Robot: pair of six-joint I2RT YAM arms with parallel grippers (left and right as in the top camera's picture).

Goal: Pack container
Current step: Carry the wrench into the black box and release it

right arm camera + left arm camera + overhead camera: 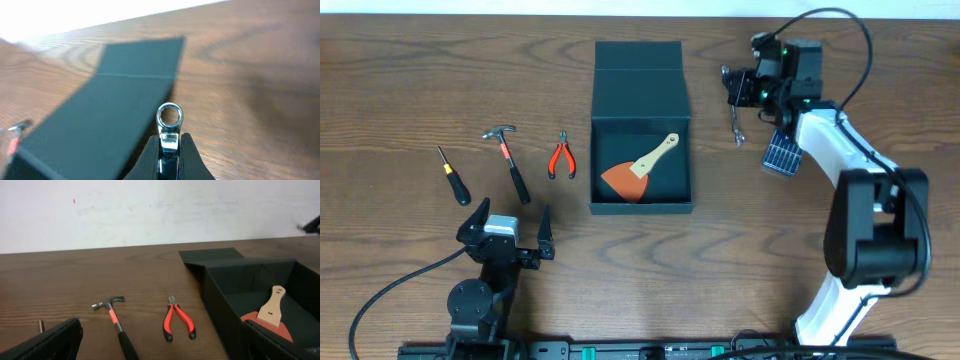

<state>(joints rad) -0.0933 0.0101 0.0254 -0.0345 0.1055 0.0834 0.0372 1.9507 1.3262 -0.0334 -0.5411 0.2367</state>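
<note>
**A:** Left gripper (513, 215)?

**B:** It's low, left of the container (642, 207), fingers wide apart and holding nothing.

**A:** And the container?

**B:** Lid folded back, pliers (561, 157) just left of it, a scraper (640, 170) inside.

**A:** Right gripper (169, 152)?

**B:** Fingers clamped on a wrench (169, 119), right of the container. I'd bring it over the opening, lower it, and release clear of the scraper. That arm is stretched far forward, wrist turned toward the container.

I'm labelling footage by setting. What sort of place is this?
Probably a robot lab bench: a wooden table by a plain white wall, two robot arms, and a hammer and pliers laid beside a dark box.
</note>
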